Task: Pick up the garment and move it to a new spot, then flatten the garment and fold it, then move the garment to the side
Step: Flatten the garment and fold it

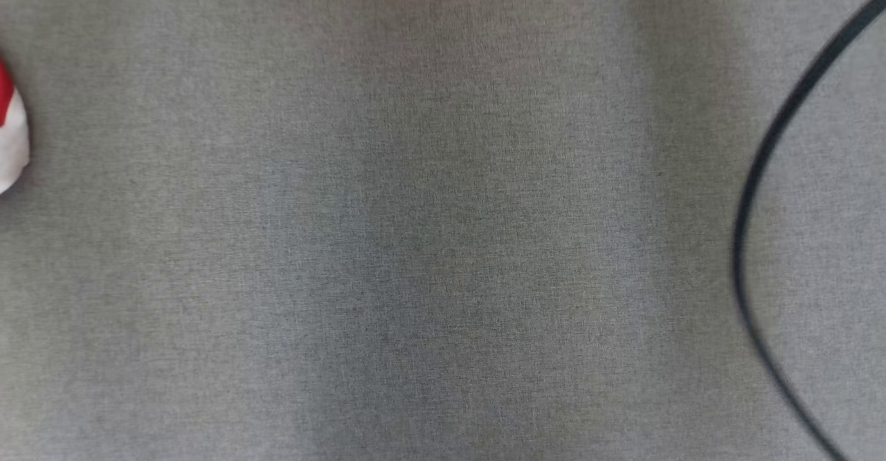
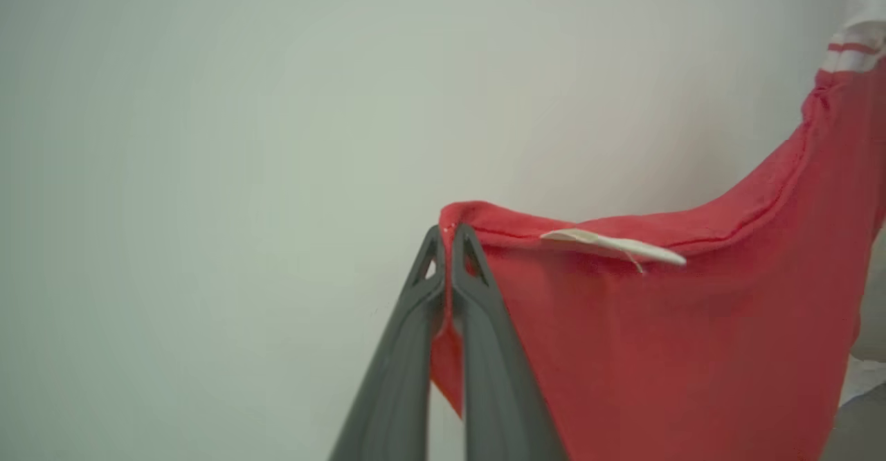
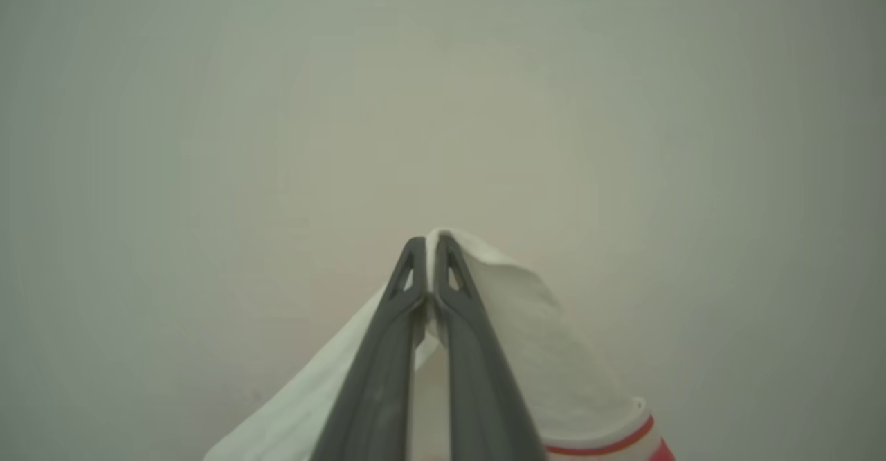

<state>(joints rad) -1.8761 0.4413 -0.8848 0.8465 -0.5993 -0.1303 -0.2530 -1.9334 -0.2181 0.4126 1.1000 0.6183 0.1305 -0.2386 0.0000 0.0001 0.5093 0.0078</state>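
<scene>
Left pincer [image 2: 445,234] is pressed together on the hemmed red edge of the garment [image 2: 657,322], its fingers nipping a corner of cloth against a pale blank background. From that grip the red edge runs rightward across the left wrist view, past a white label [image 2: 612,246] lying along the seam, and rises to a white band with a red stripe [image 2: 855,49] at the far upper right. The garment's long axis thus appears to lie sideways between the arms, with the body hanging below. Right pincer [image 3: 429,243] is likewise clamped shut, pinching a fold of white sleeve [image 3: 540,336] that drapes down to a red-striped cuff [image 3: 602,444]. Seen from the head, a sliver of red and white cloth [image 1: 10,129] sits at the far left edge, the grey bench [image 1: 443,212] spreads bare across the middle, and a dark cable [image 1: 761,191] curves down the right. Judging by that, the garment hangs to the robot's left of the open bench. Only the wrist views reveal the two grips; the head view alone shows the landing surface.
</scene>
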